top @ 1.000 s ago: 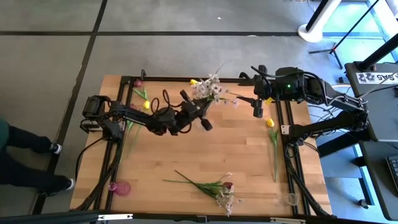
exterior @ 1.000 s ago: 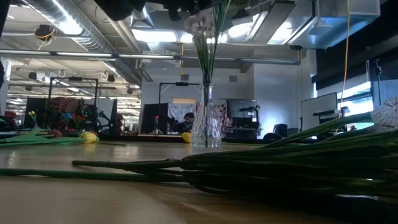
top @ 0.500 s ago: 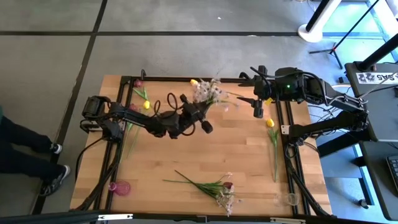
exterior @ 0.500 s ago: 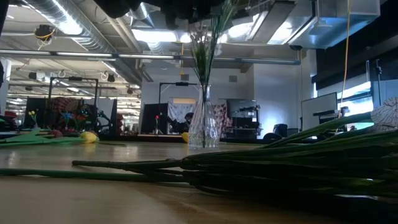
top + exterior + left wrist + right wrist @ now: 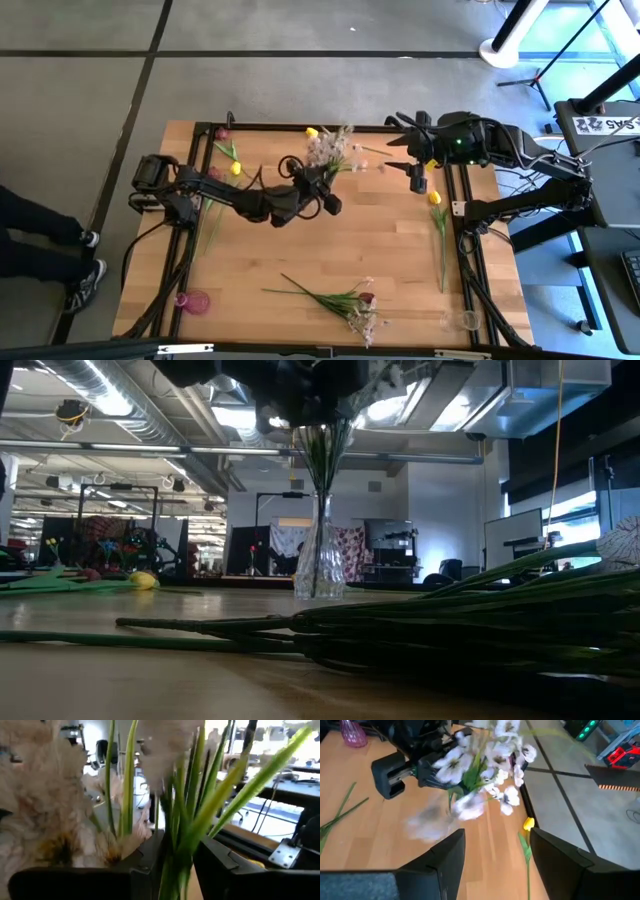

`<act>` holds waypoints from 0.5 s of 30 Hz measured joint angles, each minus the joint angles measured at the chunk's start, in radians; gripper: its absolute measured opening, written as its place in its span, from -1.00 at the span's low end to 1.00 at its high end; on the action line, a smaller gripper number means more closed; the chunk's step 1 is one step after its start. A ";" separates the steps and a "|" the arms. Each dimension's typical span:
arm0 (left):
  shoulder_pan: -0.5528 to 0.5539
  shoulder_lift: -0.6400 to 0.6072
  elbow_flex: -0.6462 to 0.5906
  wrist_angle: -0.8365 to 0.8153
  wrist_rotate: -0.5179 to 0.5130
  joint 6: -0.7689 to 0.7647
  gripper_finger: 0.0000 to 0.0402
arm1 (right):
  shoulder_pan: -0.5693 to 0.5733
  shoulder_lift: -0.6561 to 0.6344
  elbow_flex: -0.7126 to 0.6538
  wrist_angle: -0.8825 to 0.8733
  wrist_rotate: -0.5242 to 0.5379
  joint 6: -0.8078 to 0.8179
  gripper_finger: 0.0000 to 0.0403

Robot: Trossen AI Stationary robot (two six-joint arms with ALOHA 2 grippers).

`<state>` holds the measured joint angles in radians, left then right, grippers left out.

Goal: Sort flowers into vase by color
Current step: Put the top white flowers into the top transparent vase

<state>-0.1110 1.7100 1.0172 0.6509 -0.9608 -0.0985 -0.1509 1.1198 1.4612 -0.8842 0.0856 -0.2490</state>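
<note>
- My table (image 5: 300, 250) carries loose flowers on several sides: a bunch of stems (image 5: 335, 298) near the front edge, a yellow tulip (image 5: 437, 205) lying on the right side, a yellow bud (image 5: 236, 169) and a red one (image 5: 222, 133) at the back left.
- A pink vase (image 5: 193, 301) stands at the front left corner and a clear one (image 5: 462, 320) at the front right, both without flowers.
- The glass vase (image 5: 320, 565) holding the white-pink spray (image 5: 332, 148) has slid leftward across the low view over the last second, and from above the blossoms have drifted slightly toward the left arm. I judge I am setting the bunch down into the vase, not dragging them together.
- My left gripper (image 5: 312, 180) is opening around the green stems (image 5: 180, 845) of that spray, just under the blossoms.
- My right gripper (image 5: 408, 165) hovers just beside the spray with its fingers spread, holding nothing.
- The white group looks settled; yellow and red remain unsorted.
</note>
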 joint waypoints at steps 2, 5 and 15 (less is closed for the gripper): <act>-0.014 0.000 0.000 -0.048 -0.038 -0.035 -0.50 | 0.000 0.000 0.000 -0.010 0.000 0.006 0.09; -0.032 0.000 0.000 -0.127 -0.097 -0.100 -0.46 | 0.000 0.000 0.000 -0.018 0.000 0.007 0.09; -0.052 0.000 0.000 -0.375 -0.081 -0.386 -0.29 | 0.000 0.000 0.000 -0.089 0.000 0.017 0.09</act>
<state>-0.1633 1.7095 1.0168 0.2756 -1.0420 -0.4844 -0.1509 1.1198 1.4614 -0.9728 0.0856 -0.2317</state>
